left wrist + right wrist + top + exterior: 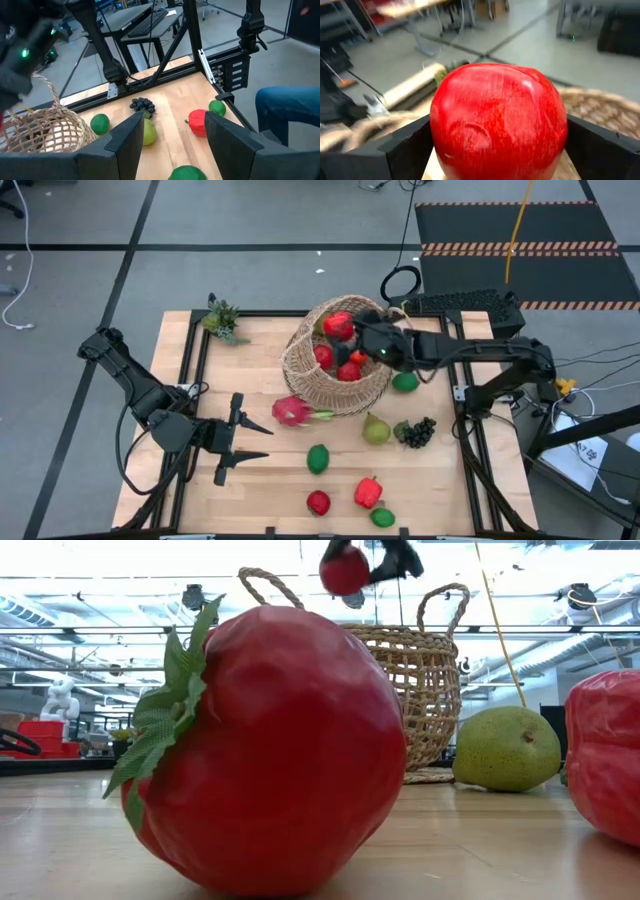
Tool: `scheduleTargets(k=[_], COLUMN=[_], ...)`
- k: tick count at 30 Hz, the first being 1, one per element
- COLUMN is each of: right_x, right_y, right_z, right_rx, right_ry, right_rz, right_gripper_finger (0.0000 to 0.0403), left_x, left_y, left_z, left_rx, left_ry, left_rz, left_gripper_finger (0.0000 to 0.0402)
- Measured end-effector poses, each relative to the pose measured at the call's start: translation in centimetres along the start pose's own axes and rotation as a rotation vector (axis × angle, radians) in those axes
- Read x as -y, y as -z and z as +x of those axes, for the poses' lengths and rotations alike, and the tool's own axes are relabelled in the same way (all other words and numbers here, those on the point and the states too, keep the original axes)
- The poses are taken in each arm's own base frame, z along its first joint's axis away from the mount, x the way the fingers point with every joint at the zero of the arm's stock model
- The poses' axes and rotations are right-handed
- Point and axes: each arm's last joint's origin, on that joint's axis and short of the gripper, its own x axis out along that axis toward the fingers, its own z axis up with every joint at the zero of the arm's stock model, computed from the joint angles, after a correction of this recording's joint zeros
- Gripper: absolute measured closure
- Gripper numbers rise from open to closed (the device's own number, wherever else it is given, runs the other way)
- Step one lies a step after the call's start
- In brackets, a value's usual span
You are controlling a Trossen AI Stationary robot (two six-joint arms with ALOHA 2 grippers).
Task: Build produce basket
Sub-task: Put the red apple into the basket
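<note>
Right fingers (345, 330): spread wide and clamped on a round glossy red apple (498, 120), one finger on each flank. In the high view the apple sits above the large tan woven wicker basket (300, 365), over its far rim, with other red produce already inside.

Left fingers (232, 442): about half open, holding nothing, parked high over the near-left tabletop (260, 490). This arm waits.

Key relation: the basket's mouth lies directly below my right fingers. The basket stands upright, with its opening facing up. My judgement is that the next move is a short descent and release; the apple is round, so no long axis to align. The risk, as I judge it, is releasing too close to the rim, so the apple rolls out.

View comparison:
- Low view shows the apple about level with the tops of the basket's loop handles, so there is clear height to lose. The high view cannot give that.
- High view shows what remains outside: pink dragonfruit (291, 412), green pear (375, 429), dark grapes (417, 432), limes, a red pepper (367, 492) and a small red fruit near the front edge.
- Right wrist view is filled in the middle by the apple; wicker, floor and furniture show behind it.
- Left wrist view shows a person's knee in blue jeans (285, 107) beyond the table's edge.
</note>
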Motion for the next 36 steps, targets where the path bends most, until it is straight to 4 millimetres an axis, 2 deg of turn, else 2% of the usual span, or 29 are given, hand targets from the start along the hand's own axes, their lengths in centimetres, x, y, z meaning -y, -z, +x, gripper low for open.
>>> scheduleTargets(k=[10, 27, 36], right_x=[1.9, 3.3, 3.2], right_y=[1.6, 4.9, 5.8], right_z=[3.9, 9.0, 10.1], right_rx=[-0.161, -0.338, -0.358], right_ry=[0.063, 0.153, 0.154], right_rz=[0.022, 0.001, -0.063], right_gripper_finger=[0.0012, 0.0012, 0.0005], left_x=[0.0, 0.0, 0.0], left_y=[-0.2, -0.2, -0.2], left_z=[0.0, 0.0, 0.0], left_rx=[0.014, 0.021, 0.021], left_ry=[-0.002, -0.003, -0.003], left_rz=[0.049, 0.076, 0.072], left_gripper_finger=[0.0192, 0.0192, 0.0192])
